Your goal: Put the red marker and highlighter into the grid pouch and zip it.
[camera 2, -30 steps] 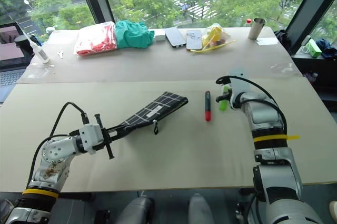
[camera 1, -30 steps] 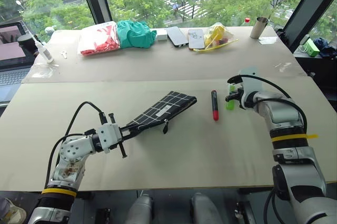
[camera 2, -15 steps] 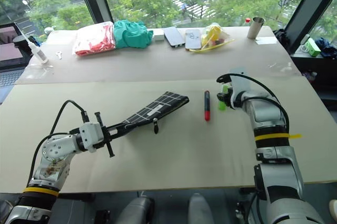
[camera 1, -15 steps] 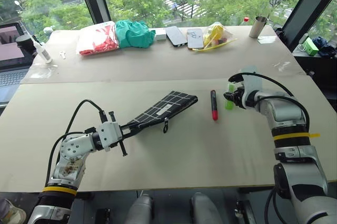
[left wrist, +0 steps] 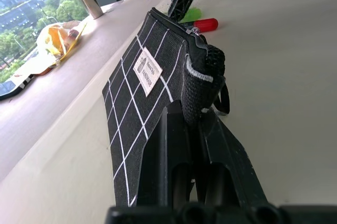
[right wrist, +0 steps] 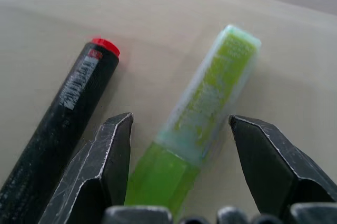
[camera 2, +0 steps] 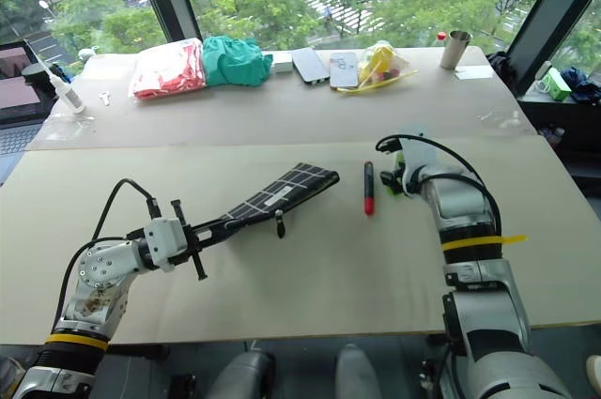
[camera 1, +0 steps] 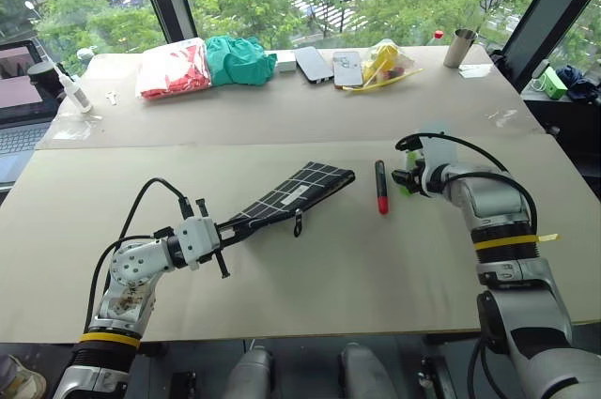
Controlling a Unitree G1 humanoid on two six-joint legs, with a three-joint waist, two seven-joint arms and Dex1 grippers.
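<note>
while left jaws pinch the grid pouch [camera 1: 293,194], right jaws straddle the highlighter [right wrist: 197,118], spread.

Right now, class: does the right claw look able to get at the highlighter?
Probably yes. The right claw is open with a finger on each side of the highlighter; the marker lies beside it, outside the fingers.

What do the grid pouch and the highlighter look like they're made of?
Grid pouch: apparently woven black fabric, matte; its weave shows at the bound edge, with a sewn white label.
Highlighter: looks like translucent green plastic, slightly glossy, with a paler frosted cap end. It lies between the open fingers of the right end effector.
</note>
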